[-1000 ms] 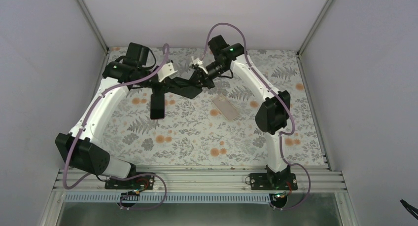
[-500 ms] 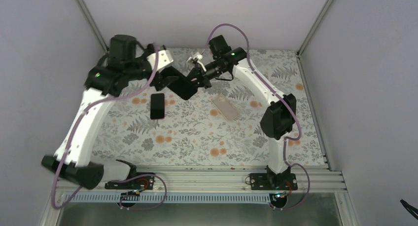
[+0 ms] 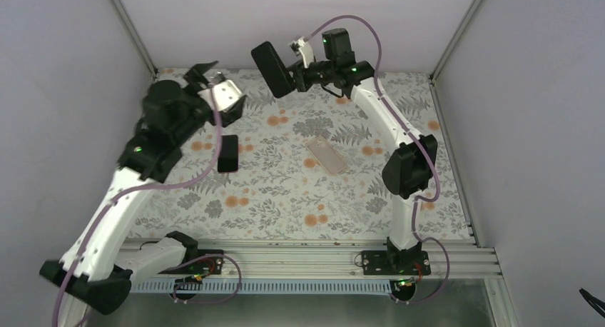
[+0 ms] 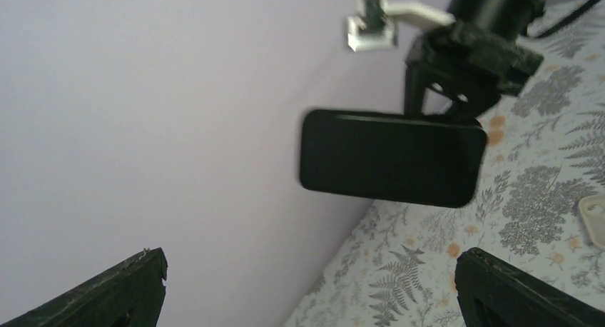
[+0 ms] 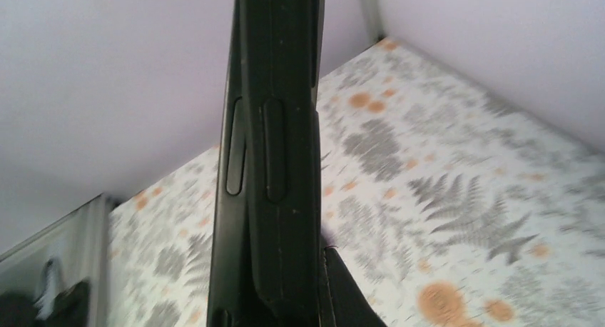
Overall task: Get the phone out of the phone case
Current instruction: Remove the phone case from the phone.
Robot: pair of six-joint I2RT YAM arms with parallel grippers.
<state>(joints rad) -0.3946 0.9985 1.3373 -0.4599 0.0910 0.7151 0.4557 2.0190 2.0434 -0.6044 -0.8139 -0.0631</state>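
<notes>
Top external: phone case (image 3: 272, 68) gripped aloft in right hand (image 3: 290, 76)

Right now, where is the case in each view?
Top external: case at upper centre, held in the air by the right gripper.
Left wrist: case right of centre, broad face showing.
Right wrist: case at centre, edge-on, running top to bottom.
Shared landmark: the floral table, seen in all three views.
</notes>
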